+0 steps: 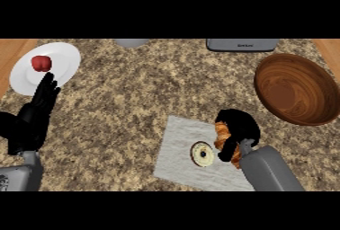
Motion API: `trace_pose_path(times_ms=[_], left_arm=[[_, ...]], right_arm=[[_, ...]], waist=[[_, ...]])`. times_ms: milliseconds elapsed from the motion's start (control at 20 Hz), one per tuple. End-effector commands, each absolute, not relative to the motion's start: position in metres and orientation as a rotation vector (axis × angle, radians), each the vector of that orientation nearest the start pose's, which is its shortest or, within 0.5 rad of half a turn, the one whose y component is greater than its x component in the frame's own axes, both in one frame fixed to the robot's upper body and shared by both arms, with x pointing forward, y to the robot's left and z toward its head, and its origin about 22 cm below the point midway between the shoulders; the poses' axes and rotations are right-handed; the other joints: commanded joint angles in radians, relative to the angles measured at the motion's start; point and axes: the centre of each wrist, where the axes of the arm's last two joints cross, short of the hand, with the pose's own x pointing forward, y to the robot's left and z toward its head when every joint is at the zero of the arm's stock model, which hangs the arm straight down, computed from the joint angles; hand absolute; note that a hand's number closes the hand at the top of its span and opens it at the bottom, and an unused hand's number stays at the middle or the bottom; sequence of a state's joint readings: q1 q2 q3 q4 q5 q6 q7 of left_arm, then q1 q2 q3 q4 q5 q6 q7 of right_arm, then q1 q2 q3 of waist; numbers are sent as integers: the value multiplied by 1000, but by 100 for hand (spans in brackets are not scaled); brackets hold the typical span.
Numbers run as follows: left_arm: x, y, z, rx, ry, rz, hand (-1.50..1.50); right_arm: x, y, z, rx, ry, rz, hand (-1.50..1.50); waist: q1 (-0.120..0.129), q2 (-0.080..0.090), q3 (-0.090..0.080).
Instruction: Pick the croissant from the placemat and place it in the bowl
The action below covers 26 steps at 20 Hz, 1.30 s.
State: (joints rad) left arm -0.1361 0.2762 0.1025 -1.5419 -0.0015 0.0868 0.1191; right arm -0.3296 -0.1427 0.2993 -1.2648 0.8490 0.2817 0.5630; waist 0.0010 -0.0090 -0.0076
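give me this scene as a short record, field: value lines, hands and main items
right hand: fingers curled round the croissant, at the right edge of the placemat
left hand: open, fingers up, resting near the left edge, fingertips overlapping the white plate's rim
placemat: grey, on the granite counter
bagel: on the placemat, left of the croissant
bowl: wooden, nothing in it, up and to the right of the right hand
white plate: upper left, holds a red fruit
task state: croissant grasped, not yet in the bowl
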Motion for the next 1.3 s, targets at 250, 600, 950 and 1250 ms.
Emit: trace_pose_path(times_ms=[250, 600, 950, 1250], left_arm=[[274, 300, 43, 331, -1563, -70, 0], [274, 309, 56, 334, -1564, -74, 0], [268, 317, 56, 350, -1566, -50, 0], [268, 323, 45, 323, -1570, -60, 0]], right_arm=[[294, -169, 23, -639, -1143, 1441, 150], [265, -180, 73, -773, -1351, 1438, 150], [245, -214, 178, -1026, -1692, 1037, 150], [235, -251, 218, -1022, -1695, 878, 150]], waist=[[-6, 7, 7], [-8, 6, 7], [-24, -1, 7], [-6, 8, 7]])
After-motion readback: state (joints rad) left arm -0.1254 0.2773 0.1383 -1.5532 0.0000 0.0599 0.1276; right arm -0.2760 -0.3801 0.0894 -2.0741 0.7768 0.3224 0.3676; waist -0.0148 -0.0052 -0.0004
